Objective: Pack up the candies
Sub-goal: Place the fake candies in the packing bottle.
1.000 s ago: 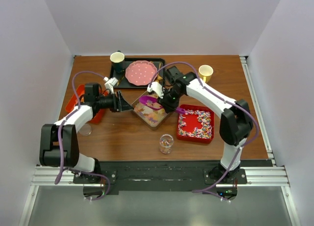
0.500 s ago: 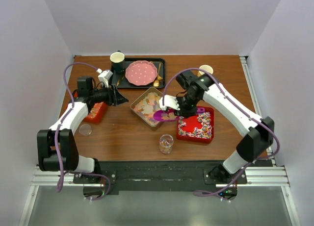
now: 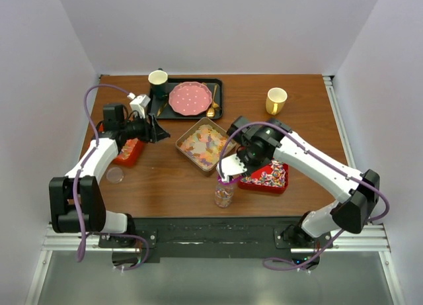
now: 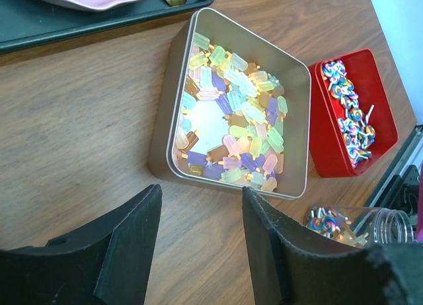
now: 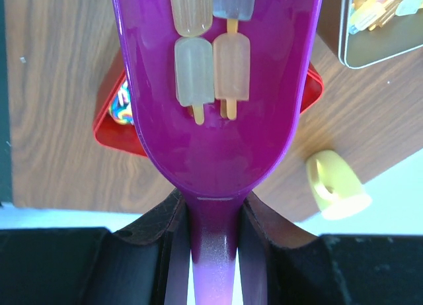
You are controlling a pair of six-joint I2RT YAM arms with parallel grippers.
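My right gripper [image 5: 213, 206] is shut on the handle of the purple scoop [image 5: 218, 146], which carries several pastel popsicle-shaped candies [image 5: 211, 73]. In the top view the right gripper [image 3: 231, 167] holds the scoop just above the clear jar [image 3: 223, 194] near the front edge. The jar [image 4: 350, 225] has swirled candies in it. A metal tin [image 4: 165, 120] full of pastel candies [image 4: 231, 113] sits at the table's middle. The red tray [image 4: 330, 153] to its right holds swirled candies [image 4: 350, 113]. My left gripper [image 4: 198, 212] hangs open and empty over bare wood, left of the tin [image 3: 184, 138].
A black tray [image 3: 218, 87] at the back carries a pink dotted plate [image 3: 190, 98], a dark cup [image 3: 157, 80] and a gold spoon. A yellow cup [image 3: 276, 100] stands at the back right. Another red tray [image 3: 125, 153] and a clear lid [image 3: 115, 175] lie at the left.
The right arm has swung the loaded scoop from over the tin to the front, above the jar. The left arm drew back to the left, then held still.
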